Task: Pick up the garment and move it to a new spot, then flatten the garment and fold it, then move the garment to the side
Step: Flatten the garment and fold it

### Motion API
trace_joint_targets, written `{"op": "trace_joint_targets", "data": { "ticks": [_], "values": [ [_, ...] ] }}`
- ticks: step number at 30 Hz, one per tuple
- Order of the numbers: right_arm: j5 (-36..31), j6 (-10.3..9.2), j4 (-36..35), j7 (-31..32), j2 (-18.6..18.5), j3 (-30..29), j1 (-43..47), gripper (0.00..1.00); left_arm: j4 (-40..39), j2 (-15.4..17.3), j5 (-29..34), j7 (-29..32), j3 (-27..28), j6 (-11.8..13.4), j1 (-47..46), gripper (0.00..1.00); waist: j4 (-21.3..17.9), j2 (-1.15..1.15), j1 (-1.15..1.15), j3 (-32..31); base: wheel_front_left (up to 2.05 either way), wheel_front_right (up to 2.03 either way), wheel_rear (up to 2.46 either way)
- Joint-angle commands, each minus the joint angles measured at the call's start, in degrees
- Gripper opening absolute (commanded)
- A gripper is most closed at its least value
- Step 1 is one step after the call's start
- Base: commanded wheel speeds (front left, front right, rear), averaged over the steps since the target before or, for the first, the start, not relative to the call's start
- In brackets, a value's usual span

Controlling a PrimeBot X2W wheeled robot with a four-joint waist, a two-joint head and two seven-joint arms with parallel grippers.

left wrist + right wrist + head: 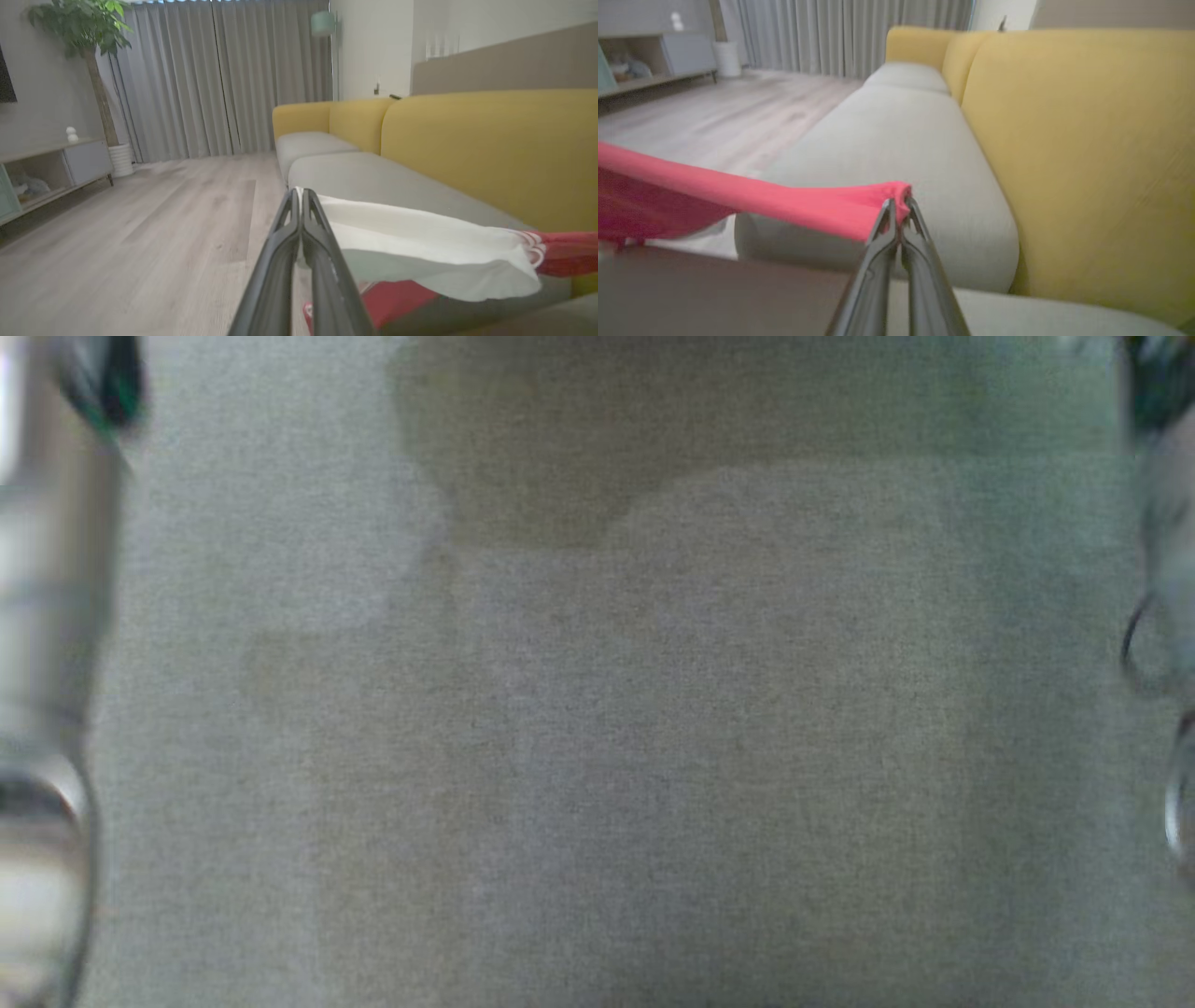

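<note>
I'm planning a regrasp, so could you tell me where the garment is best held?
At opposite edges, from the sides: the left gripper pinches the garment by its white hem, the right gripper by its pink corner, so it spreads between them.

A garment (420,242), part white and part pinkish red, hangs stretched in the air above a grey sofa seat (901,140). A white edge is pinched in the left pincer (301,192), a bunched red edge in the right pincer (898,204).
</note>
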Motion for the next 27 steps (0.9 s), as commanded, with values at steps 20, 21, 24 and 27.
{"op": "trace_joint_targets", "data": {
  "ticks": [20,21,24,27],
  "values": [
    [14.8,-0.05,6.8,11.8,-4.1,25.6,19.9,0.00,-5.2,10.2,1.7,6.5,-11.9,-3.7,34.6,0.00,1.4,0.00,0.00,-13.9,0.00,0.00,0.00],
    [16.4,-0.05,5.9,12.9,-4.6,27.2,20.9,0.00,-6.6,10.9,1.1,7.9,-12.3,-3.7,36.0,0.00,1.5,0.00,0.00,-14.5,0.00,0.00,0.00],
    [21.9,-0.05,2.2,16.8,-6.6,32.3,24.6,0.00,-11.8,13.4,-0.4,12.0,-13.6,-3.8,39.9,0.00,1.6,0.00,0.00,-16.8,0.00,0.00,0.00],
    [26.2,-0.05,-1.3,20.0,-8.4,35.8,27.1,0.00,-15.8,15.3,-1.4,14.6,-14.1,-3.8,42.6,0.00,1.6,0.00,0.00,-18.1,0.00,0.00,0.00]
  ]
}}
